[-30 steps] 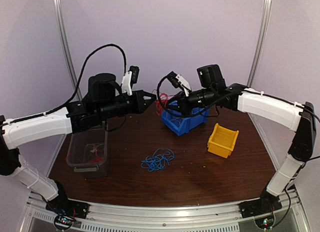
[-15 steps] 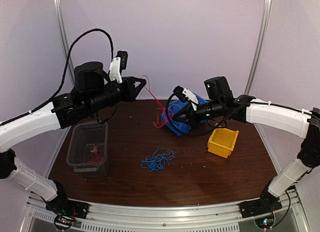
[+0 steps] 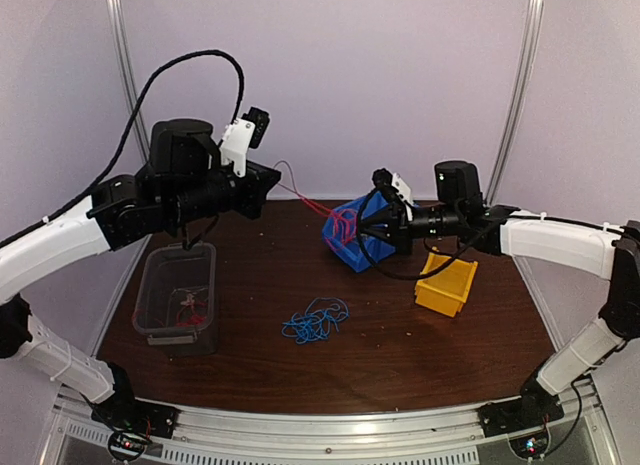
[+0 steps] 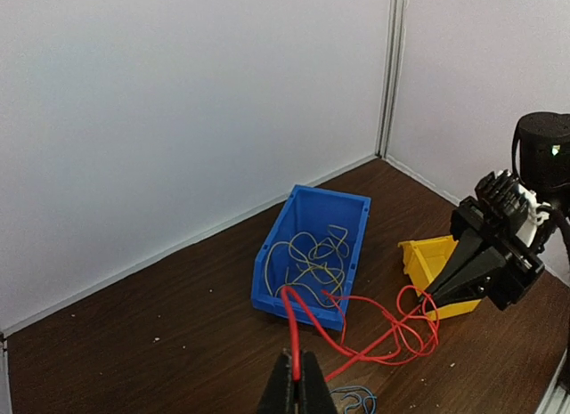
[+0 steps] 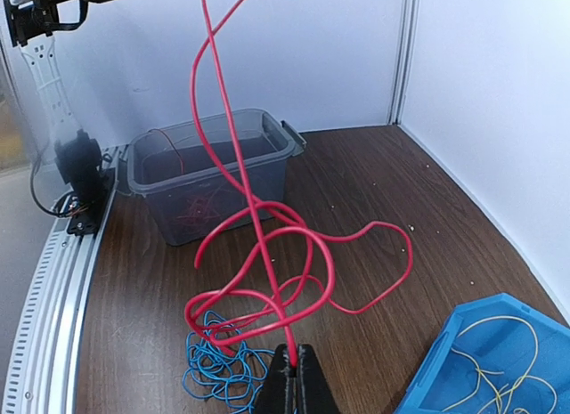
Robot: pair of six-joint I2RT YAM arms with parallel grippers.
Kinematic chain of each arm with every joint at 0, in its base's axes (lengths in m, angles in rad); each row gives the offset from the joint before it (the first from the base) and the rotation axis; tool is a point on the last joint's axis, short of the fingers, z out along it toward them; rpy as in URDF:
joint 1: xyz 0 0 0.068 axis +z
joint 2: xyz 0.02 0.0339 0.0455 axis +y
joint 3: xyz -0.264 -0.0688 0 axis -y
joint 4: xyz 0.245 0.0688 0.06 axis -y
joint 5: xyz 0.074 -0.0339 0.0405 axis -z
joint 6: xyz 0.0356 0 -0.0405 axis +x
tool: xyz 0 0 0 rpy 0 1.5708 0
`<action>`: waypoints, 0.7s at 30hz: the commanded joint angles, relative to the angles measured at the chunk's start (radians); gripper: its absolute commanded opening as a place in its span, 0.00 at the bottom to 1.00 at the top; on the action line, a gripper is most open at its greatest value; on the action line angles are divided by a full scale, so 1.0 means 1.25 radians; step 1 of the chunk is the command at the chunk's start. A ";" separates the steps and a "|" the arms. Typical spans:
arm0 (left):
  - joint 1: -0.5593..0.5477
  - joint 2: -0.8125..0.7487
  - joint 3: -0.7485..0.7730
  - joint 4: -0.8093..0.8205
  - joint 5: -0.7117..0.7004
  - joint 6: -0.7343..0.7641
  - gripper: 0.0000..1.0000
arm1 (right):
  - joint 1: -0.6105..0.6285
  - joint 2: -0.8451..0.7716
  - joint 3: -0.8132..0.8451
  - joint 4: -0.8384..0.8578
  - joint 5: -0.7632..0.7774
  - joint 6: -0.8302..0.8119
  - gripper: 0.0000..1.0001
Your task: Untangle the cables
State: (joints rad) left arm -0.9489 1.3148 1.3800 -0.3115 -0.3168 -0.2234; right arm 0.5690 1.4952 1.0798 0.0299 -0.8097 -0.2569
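Observation:
A red cable (image 3: 318, 207) hangs in the air between my two grippers, in tangled loops near the right one. My left gripper (image 3: 272, 175) is shut on one part of it (image 4: 294, 329). My right gripper (image 3: 360, 228) is shut on another part (image 5: 267, 280), level with the blue bin. A blue cable (image 3: 314, 320) lies bunched on the table, also in the right wrist view (image 5: 218, 365). Yellowish cables (image 4: 312, 258) lie inside the blue bin (image 3: 345, 247).
A grey clear tub (image 3: 176, 297) with some red wire stands at the left. A yellow bin (image 3: 445, 282) sits at the right, under my right arm. White walls close the back and sides.
My left gripper has risen and drawn back left, my right gripper has moved right, and the red cable has been pulled out longer between them above the blue bin.

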 commanded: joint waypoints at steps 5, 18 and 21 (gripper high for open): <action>0.042 -0.129 0.045 0.169 -0.113 0.005 0.00 | -0.071 0.060 -0.035 -0.287 -0.058 -0.053 0.38; 0.040 -0.045 -0.131 0.291 0.129 -0.182 0.00 | 0.024 0.068 0.161 -0.298 -0.114 -0.028 0.48; 0.039 -0.024 -0.146 0.324 0.168 -0.212 0.00 | 0.053 0.083 0.178 -0.235 -0.086 0.049 0.58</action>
State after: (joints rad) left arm -0.8940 1.2930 1.1973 -0.0303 -0.2008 -0.4057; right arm 0.5945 1.5913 1.2594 -0.3496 -0.9173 -0.3038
